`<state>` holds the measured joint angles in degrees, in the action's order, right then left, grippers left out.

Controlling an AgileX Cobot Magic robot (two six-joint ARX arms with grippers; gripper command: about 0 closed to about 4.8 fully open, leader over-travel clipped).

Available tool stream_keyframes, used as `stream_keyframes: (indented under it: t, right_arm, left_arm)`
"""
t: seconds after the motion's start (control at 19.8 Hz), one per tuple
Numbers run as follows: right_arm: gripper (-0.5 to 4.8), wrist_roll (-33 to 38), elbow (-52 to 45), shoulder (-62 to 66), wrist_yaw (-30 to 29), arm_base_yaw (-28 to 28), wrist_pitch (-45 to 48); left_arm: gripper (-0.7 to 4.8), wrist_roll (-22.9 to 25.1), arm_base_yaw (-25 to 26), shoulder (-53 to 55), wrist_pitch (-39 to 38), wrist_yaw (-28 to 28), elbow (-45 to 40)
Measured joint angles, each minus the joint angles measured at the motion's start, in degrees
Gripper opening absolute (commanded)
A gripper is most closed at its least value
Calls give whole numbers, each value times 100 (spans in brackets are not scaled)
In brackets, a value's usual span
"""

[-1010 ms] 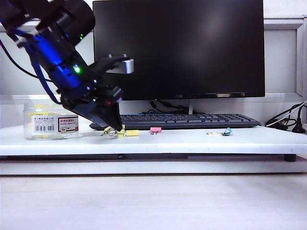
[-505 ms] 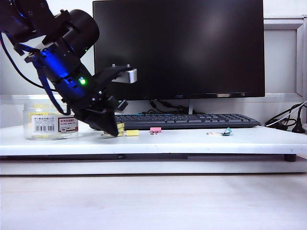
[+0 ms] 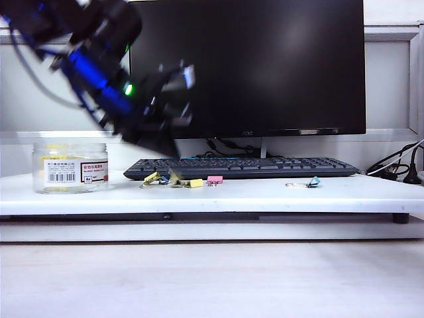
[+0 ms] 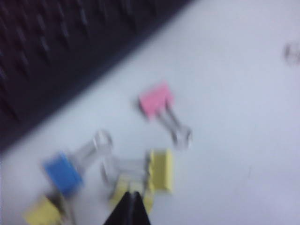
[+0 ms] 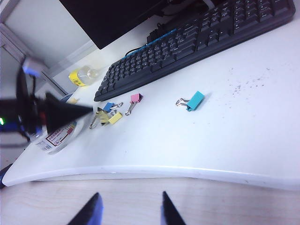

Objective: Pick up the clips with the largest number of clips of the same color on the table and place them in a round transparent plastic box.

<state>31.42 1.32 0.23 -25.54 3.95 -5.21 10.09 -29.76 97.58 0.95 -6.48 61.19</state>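
Yellow clips [image 3: 195,183] lie in a small cluster with a blue clip [image 4: 62,172] in front of the keyboard; up close I see two yellow clips [image 4: 161,169] beside each other and another at the frame edge. My left gripper [image 4: 132,196] hangs blurred above the cluster [image 3: 162,140], shut, its tips meeting with no clip visibly between them. The round transparent plastic box [image 3: 69,169] stands to the far left with yellow pieces inside. My right gripper [image 5: 129,211] is open over the wooden surface, short of the white board.
A pink clip [image 3: 214,179] lies just right of the cluster and a teal clip [image 3: 313,181] farther right. Black keyboard [image 3: 252,167] and monitor [image 3: 246,66] stand behind. Cables [image 3: 397,169] sit at the far right. The white board's front edge [image 3: 212,207] runs across.
The left gripper shut down at the clip cluster and then rose up and away from it. The yellow clips have shifted slightly on the board. The right arm has stayed still.
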Motion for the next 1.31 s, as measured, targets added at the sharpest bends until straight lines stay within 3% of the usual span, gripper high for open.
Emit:
stream_keyframes:
  t: [0.2, 0.3, 0.4, 0.61, 0.76, 1.01, 1.16, 1.31]
  right_arm:
    - [162, -85, 0, 0, 2, 0, -9]
    - [162, -105, 0, 0, 4, 0, -11]
    - [162, -107, 0, 0, 4, 0, -13]
    - [162, -109, 0, 0, 2, 0, -17]
    - [162, -107, 0, 0, 2, 0, -22]
    - [162, -109, 0, 0, 4, 0, -24]
    - [162, -109, 0, 0, 4, 0, -26]
    - [162, -109, 0, 0, 4, 0, -24]
  left_arm:
    - [8, -17, 0, -76, -817, -11, 608]
    - [161, 66, 0, -94, -1034, -42, 684]
    - [164, 122, 0, -7, -1368, 26, 680]
    - [164, -315, 0, 125, -1447, 216, 673]
    - [164, -1117, 2, 219, -1384, 636, 675]
    - [165, -2503, 4, 273, -1161, 671, 678]
    - [167, -3152, 2, 330, -1163, 673, 680]
    - [168, -3421, 2, 330, -1150, 673, 680]
